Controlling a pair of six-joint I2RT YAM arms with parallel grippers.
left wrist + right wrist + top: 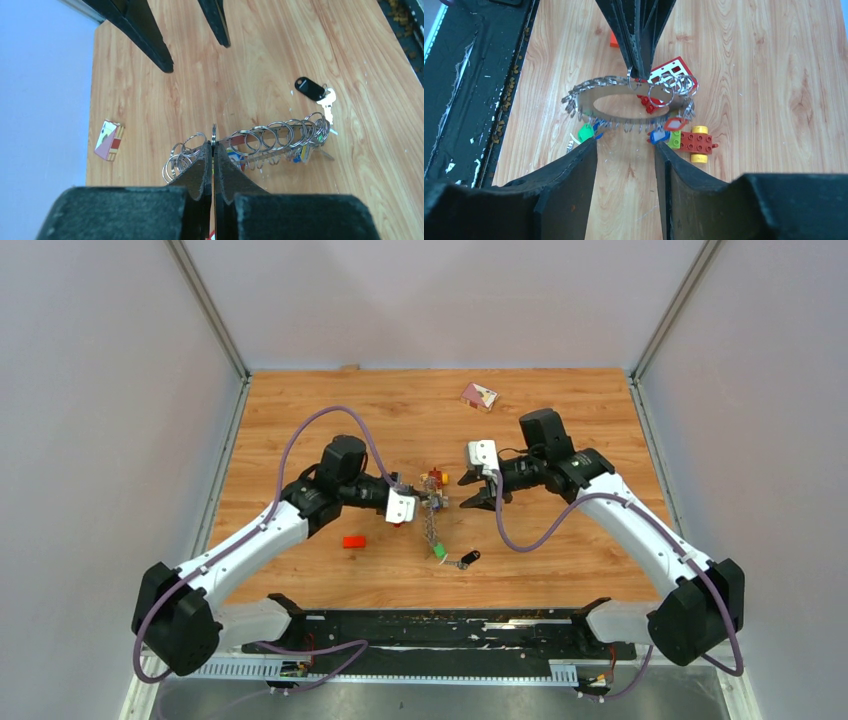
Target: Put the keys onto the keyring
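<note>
1. My left gripper [213, 144] is closed, its fingertips pinching the rim of the keyring [272, 136].
2. The keyring is at mid-table, between my two grippers, with coloured tags hanging beneath it.
3. My right gripper [626, 147] is open, jaws spread, just beside the keyring and not touching it.
4. A key with a black tag [311, 89] lies flat on the table [400, 400], near the keyring and apart from both grippers.
5. A red-and-yellow toy car [695, 141] rests beside the keyring.

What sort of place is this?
Probably a lab robot cell: wood-grain table walled by grey panels, left arm and right arm bolted at its edge, keyring and brick as props.
</note>
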